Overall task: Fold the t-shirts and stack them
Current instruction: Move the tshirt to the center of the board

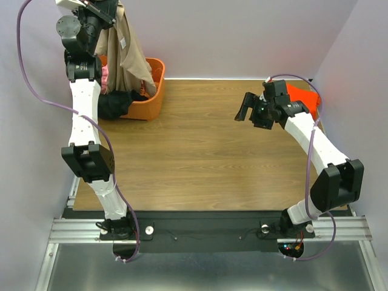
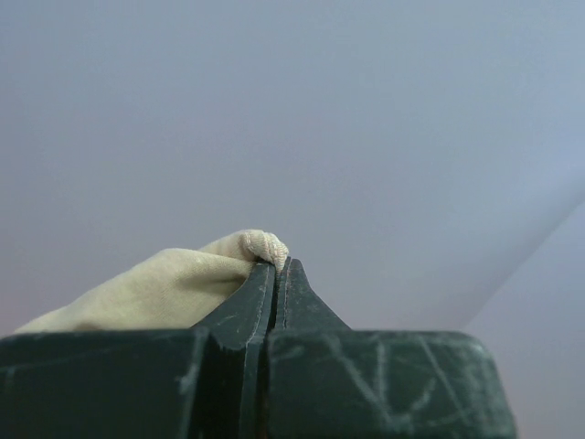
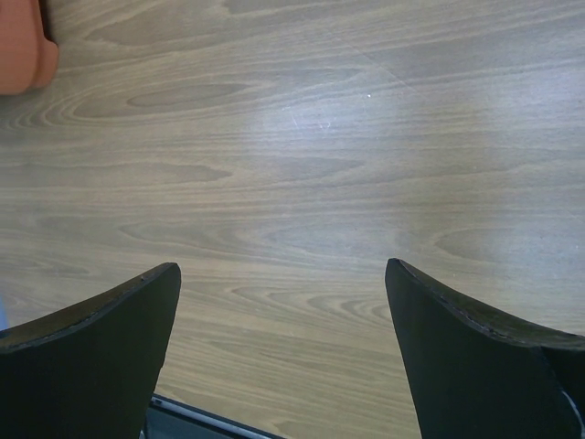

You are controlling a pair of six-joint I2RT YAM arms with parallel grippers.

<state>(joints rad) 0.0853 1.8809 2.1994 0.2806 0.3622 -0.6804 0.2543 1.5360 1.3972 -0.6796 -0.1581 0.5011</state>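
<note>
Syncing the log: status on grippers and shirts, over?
Left gripper shut on tan t-shirt, hanging above orange basket. Right gripper open, empty, over table. Orange-red t-shirt behind right arm. Nothing in the way.

Wood-grain tabletop [image 1: 200, 151]. Holdings: one orange basket [image 1: 153, 100], far left corner; one orange-red t-shirt [image 1: 303, 96], far right edge, partly hidden behind the right arm.

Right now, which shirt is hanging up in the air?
The tan shirt, pinched in the left jaws; the pink shirt and black shirt sit in the basket, the orange-red shirt far right.
</note>
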